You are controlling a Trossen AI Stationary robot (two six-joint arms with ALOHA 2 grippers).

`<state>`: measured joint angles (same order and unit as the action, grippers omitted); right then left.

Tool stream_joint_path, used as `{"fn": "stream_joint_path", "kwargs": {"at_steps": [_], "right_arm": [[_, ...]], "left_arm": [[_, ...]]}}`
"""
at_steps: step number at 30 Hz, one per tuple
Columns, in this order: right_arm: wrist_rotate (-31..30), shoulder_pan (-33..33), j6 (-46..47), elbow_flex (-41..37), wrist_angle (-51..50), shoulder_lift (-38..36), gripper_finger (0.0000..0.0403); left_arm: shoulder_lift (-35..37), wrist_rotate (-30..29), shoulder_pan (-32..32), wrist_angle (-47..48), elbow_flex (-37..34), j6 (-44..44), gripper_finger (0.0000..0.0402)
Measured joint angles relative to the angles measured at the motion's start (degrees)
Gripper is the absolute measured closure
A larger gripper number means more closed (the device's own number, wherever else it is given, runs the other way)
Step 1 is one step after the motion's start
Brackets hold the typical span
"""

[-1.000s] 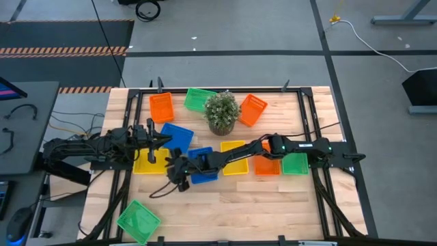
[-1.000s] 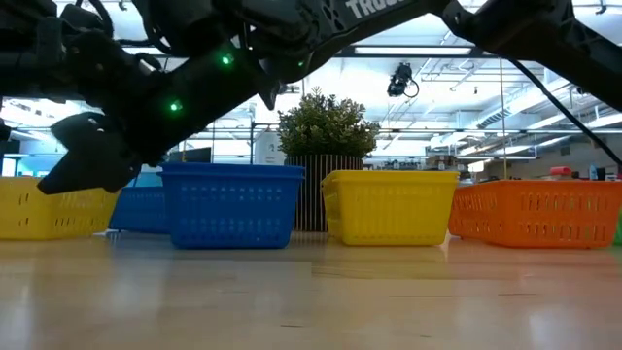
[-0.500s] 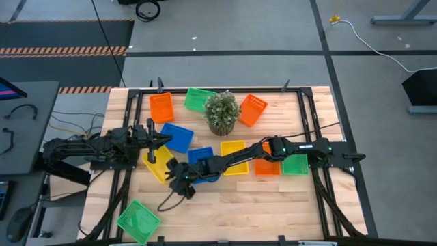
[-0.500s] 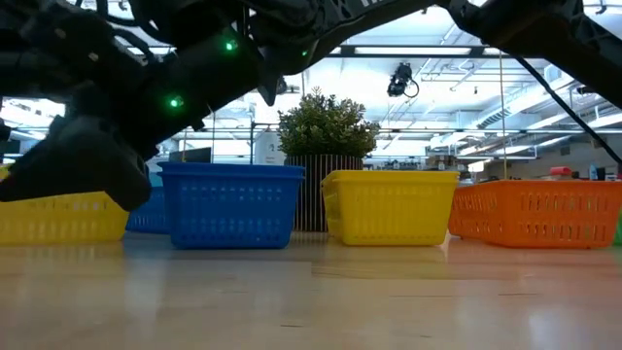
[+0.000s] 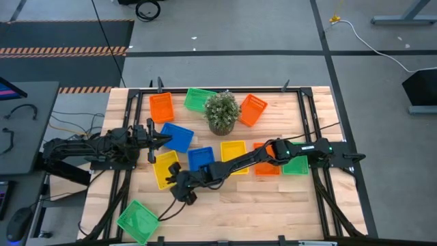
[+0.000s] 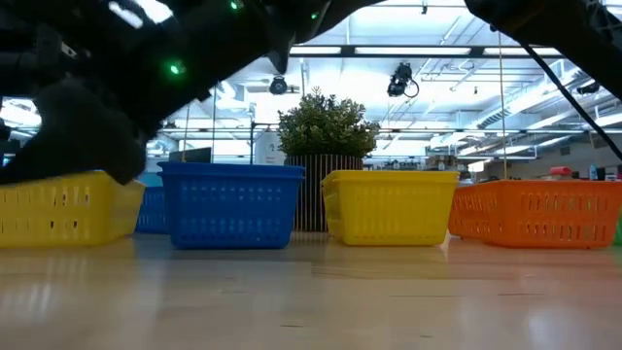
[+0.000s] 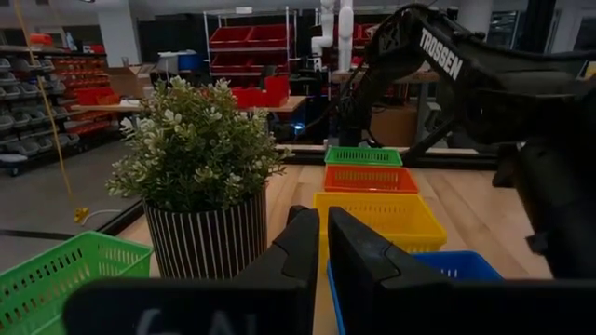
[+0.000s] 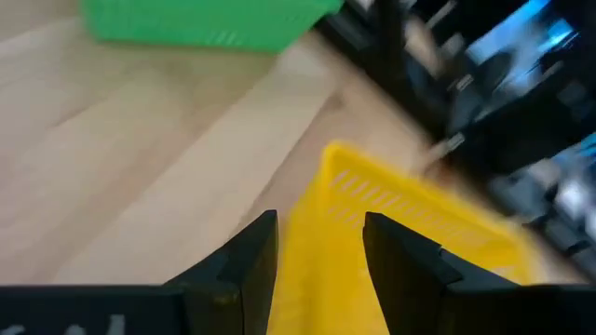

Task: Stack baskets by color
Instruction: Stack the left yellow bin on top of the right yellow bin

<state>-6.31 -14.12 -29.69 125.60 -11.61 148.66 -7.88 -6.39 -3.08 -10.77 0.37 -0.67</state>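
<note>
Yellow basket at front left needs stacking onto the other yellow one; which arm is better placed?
Right: the right gripper has open fingers straddling that yellow basket's wall. The left gripper waits shut behind it.

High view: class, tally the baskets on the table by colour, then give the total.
Orange baskets: 3
Green baskets: 3
Blue baskets: 2
Yellow baskets: 2
Total: 10
</note>
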Motion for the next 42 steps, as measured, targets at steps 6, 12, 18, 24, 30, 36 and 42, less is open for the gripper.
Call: {"fn": "stream_joint_path", "kwargs": {"at_steps": [6, 12, 18, 24, 30, 36, 42], "right_arm": [[1.43, 0.05, 4.11, -0.02, -5.38, 0.00, 0.0249], [1.45, -0.44, 4.69, -0.02, -1.95, 0.00, 0.0332], [1.43, -2.74, 5.70, -0.04, 0.26, -1.50, 0.0386], [0.27, -7.56, 5.75, -0.02, -6.50, -6.21, 0.0392], [-12.70, -12.28, 7.37, -6.12, -14.48, -14.00, 0.0392], [-26.80, -16.90, 15.27, -22.21, -16.36, -28.11, 0.0392], [-38.22, -19.36, 31.74, -48.10, -17.53, -46.05, 0.0392]], "left_arm": [[0.02, 0.01, 0.00, -0.12, 0.00, 0.01, 0.0361], [0.00, 0.01, 0.00, -0.07, 0.01, 0.01, 0.0367], [0.00, 0.01, 0.01, -0.06, 0.01, 0.02, 0.0366], [0.00, 0.00, 0.01, -0.08, 0.01, 0.02, 0.0361], [0.00, 0.01, 0.00, -0.08, -0.01, 0.00, 0.0368], [0.01, 0.00, 0.01, -0.08, 0.00, 0.02, 0.0365], [0.00, 0.02, -0.01, -0.08, -0.01, 0.00, 0.0361]]}}
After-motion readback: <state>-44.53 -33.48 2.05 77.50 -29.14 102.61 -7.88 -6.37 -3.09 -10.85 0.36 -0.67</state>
